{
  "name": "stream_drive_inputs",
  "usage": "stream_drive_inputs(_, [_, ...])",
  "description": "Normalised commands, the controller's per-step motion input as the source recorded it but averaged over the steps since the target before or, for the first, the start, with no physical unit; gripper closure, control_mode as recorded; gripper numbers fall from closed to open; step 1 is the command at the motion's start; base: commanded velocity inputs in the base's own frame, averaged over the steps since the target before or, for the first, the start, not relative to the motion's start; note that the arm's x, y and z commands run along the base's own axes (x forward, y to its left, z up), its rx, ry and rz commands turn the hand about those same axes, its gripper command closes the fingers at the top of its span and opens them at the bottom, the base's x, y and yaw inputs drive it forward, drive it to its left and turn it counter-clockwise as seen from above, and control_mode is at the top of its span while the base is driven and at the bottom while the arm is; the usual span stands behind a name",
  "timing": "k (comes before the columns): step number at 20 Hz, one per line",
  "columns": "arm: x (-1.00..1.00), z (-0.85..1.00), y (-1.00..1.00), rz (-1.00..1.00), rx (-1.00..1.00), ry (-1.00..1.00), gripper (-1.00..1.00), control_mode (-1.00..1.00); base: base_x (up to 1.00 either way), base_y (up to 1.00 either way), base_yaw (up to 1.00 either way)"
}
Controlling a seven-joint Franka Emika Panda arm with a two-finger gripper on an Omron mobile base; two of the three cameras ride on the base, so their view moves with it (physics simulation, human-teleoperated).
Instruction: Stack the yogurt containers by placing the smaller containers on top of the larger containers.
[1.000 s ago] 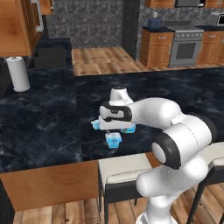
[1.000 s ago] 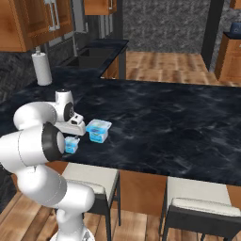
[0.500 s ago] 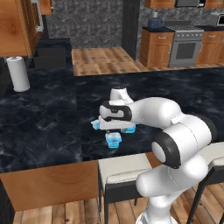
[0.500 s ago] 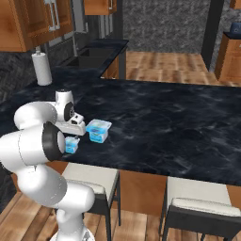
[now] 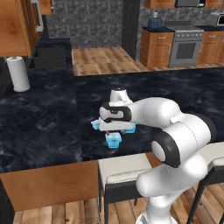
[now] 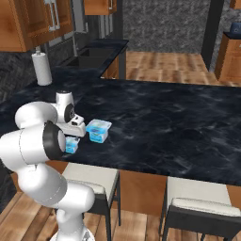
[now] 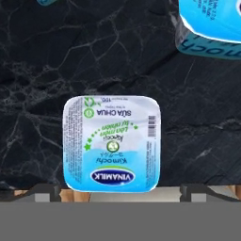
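Observation:
A smaller yogurt container (image 7: 112, 143), a squarish light-blue tub with a printed lid, sits near the counter's front edge (image 5: 113, 140) (image 6: 71, 144). My gripper (image 7: 121, 190) (image 5: 114, 130) hovers right above it, pointing down. It is open, and its dark fingertips (image 7: 44, 190) stand wider apart than the tub and clear of it. The larger container (image 7: 212, 23) (image 6: 98, 130) stands close by on the counter, partly behind my hand (image 5: 130, 127). A corner of another blue tub (image 7: 47, 1) (image 5: 95, 124) peeks out on the other side.
The black marble counter (image 5: 52, 118) ends just in front of the tub. A white paper towel roll (image 5: 18, 74) (image 6: 42, 68) stands at the far left. A dark sink (image 6: 89, 59) lies behind. Cushioned stools (image 5: 127, 168) (image 6: 89, 176) stand below the counter's front.

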Motion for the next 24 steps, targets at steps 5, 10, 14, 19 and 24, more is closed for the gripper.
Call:
stream_drive_inputs(5, [0.00, -0.08, 0.00, 0.00, 0.00, 0.00, -1.00, -1.00, 0.00, 0.00, 0.00])
stream_drive_inputs(10, [0.01, -0.13, 0.00, 0.00, 0.00, 0.00, -1.00, -1.00, 0.00, 0.00, 0.00])
stream_drive_inputs(14, [0.03, -0.08, 0.00, 0.00, 0.00, 0.00, -1.00, -1.00, 0.00, 0.00, 0.00])
stream_drive_inputs(19, [0.10, -0.05, 0.00, 0.00, 0.00, 0.00, -1.00, -1.00, 0.00, 0.00, 0.00])
stream_drive_inputs(24, [0.13, -0.01, 0.00, 0.00, 0.00, 0.00, -1.00, -1.00, 0.00, 0.00, 0.00])
